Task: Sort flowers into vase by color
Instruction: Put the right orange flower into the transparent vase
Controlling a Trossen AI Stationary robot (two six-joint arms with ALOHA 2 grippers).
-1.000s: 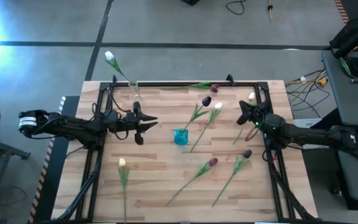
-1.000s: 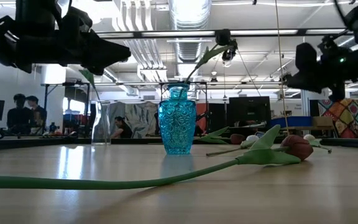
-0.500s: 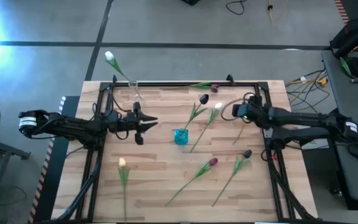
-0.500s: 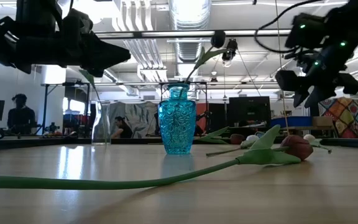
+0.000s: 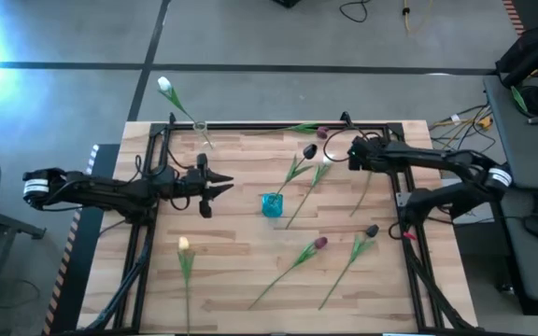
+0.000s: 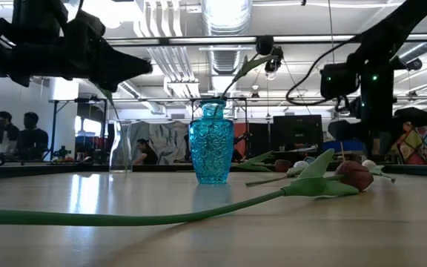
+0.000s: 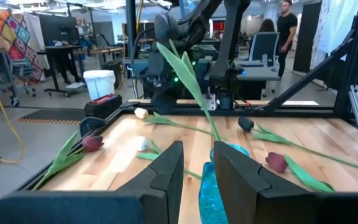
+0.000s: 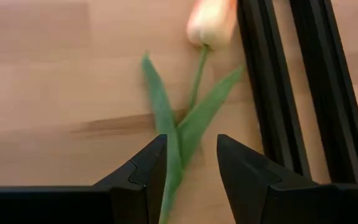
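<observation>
A blue vase (image 5: 271, 204) stands mid-table and holds a dark purple tulip (image 5: 309, 149). A clear vase (image 5: 201, 132) at the far left holds a white tulip (image 5: 164, 86). My right gripper (image 5: 355, 155) is open and points down over a cream-peach tulip (image 8: 211, 22) lying on the table. Its fingers stand on either side of the tulip's stem and leaves (image 8: 178, 134), apart from them. My left gripper (image 5: 222, 184) is open and empty, left of the blue vase (image 7: 219, 180). A cream tulip (image 5: 326, 161) lies by the blue vase.
More tulips lie on the table: a cream one (image 5: 183, 245) near the left front, a purple one (image 5: 320, 243) and a dark one (image 5: 372, 231) toward the right front, and a purple one (image 5: 322, 132) at the far edge. A black frame rail (image 8: 272, 81) runs beside the peach tulip.
My right gripper has come down toward the table and tipped to point down over the cream-peach tulip. The tulips and vases lie as before.
</observation>
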